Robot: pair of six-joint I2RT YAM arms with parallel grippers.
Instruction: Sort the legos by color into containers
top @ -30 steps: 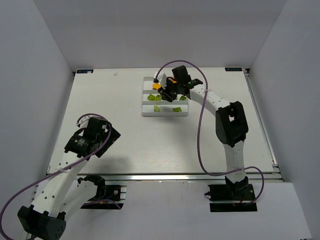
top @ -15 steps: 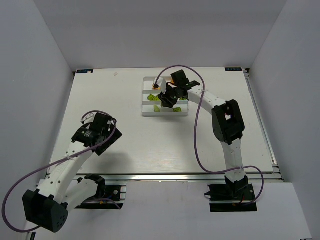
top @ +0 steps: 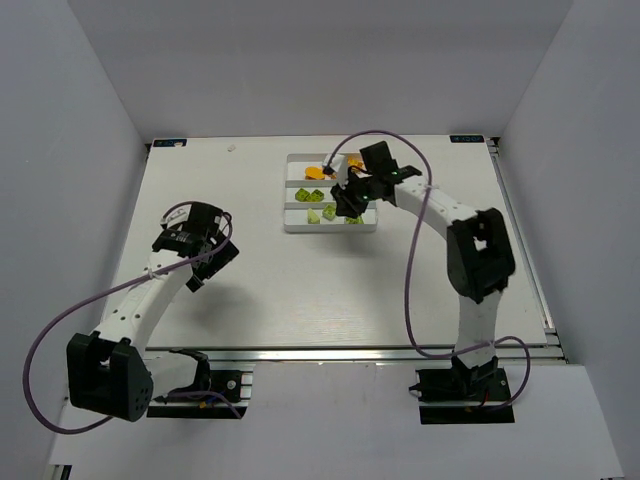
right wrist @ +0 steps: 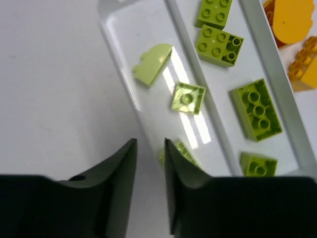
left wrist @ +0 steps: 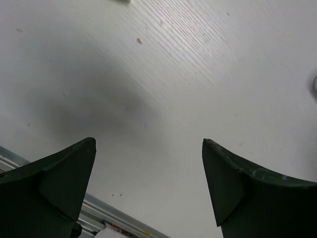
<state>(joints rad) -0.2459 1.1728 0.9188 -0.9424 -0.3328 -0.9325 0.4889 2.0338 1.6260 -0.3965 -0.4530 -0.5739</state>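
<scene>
The white tray (right wrist: pixel 118 58) has three long containers side by side. Its nearest one holds pale lime legos (right wrist: pixel 188 96), (right wrist: pixel 152 64). Darker lime legos (right wrist: pixel 256 114), (right wrist: pixel 220 44) lie in the middle one, and orange legos (right wrist: pixel 292 20) in the farthest. My right gripper (right wrist: pixel 148 144) hovers over the tray's near rim with only a narrow gap between its fingers and nothing in it. A lime lego (right wrist: pixel 179 148) is half hidden behind its right finger. From above, that gripper (top: pixel 350 205) is at the tray's (top: pixel 290 226) front right. My left gripper (left wrist: pixel 148 142) (top: pixel 200 270) is wide open over bare table.
The table's metal front rail (left wrist: pixel 99 213) shows below the left fingers. A purple cable (top: pixel 400 270) hangs from the right arm over the table. White walls enclose the table at the back and sides.
My right gripper has moved from the tray's middle to its front right. The left arm has swung further onto the table's left side.
</scene>
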